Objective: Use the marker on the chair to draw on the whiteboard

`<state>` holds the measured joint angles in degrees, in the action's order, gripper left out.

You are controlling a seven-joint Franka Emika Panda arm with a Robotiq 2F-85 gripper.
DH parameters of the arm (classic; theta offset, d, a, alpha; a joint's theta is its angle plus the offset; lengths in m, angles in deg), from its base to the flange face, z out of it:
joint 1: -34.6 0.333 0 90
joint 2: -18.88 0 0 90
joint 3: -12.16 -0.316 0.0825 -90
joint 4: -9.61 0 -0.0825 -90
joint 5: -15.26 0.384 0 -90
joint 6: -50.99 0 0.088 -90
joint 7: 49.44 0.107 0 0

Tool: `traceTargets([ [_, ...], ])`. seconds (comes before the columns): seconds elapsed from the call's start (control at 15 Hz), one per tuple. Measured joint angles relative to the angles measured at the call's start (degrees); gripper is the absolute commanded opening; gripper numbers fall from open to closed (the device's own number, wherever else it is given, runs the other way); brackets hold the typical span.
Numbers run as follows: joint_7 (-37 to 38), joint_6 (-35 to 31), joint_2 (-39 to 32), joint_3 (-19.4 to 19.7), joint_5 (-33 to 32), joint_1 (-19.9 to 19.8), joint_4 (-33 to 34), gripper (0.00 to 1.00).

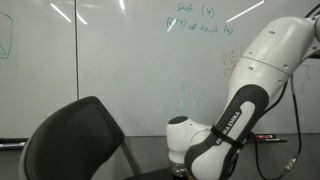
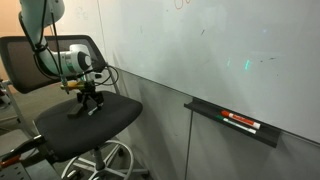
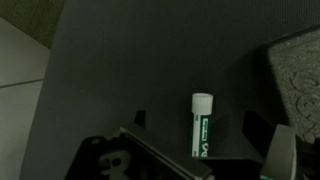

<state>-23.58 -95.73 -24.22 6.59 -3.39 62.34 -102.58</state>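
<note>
My black two-finger gripper point(image 2: 88, 102) hung low over the dark grey office chair point(image 2: 112, 122), jaws spread wide, to straddle the white-capped green marker point(image 3: 202, 126) lying flat on its seat, not yet gripped. The glossy whiteboard point(image 1: 110, 70) stood behind.

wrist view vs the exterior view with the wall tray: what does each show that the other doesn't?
Wrist only: the green label of the marker lying on the chair seat between the fingers of the open tool.
Exterior only: the whiteboard, a tray holding spare markers, the arm, plus the chair's backrest and base.
Shared: the chair seat, the marker on it and the tool poised low over it.
</note>
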Motion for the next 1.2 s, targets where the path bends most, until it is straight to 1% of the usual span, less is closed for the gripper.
traceTargets([
  [0.2, -1.16, 0.06, -1.63, 0.0, 1.23, 0.04, 1.44, 1.0],
  [0.27, -1.57, 0.08, -2.03, 0.0, 1.63, 0.04, 1.77, 0.91],
  [0.33, -1.94, 0.11, -2.33, 0.0, 1.93, 0.04, 2.0, 0.74],
  [0.73, -5.57, 1.27, -2.96, -0.6, 4.93, -0.07, 2.98, 0.27],
  [0.93, -7.19, 2.74, -2.95, -1.16, 6.64, -0.28, 3.5, 0.07],
  [1.0, -7.45, 3.8, -2.87, -1.32, 7.15, -0.4, 3.73, 0.05],
  [1.07, -7.67, 5.01, -2.71, -1.4, 7.32, -0.48, 3.83, 0.09],
  [1.2, -8.01, 7.39, -2.27, -1.42, 7.6, -0.67, 3.82, 0.1],
])
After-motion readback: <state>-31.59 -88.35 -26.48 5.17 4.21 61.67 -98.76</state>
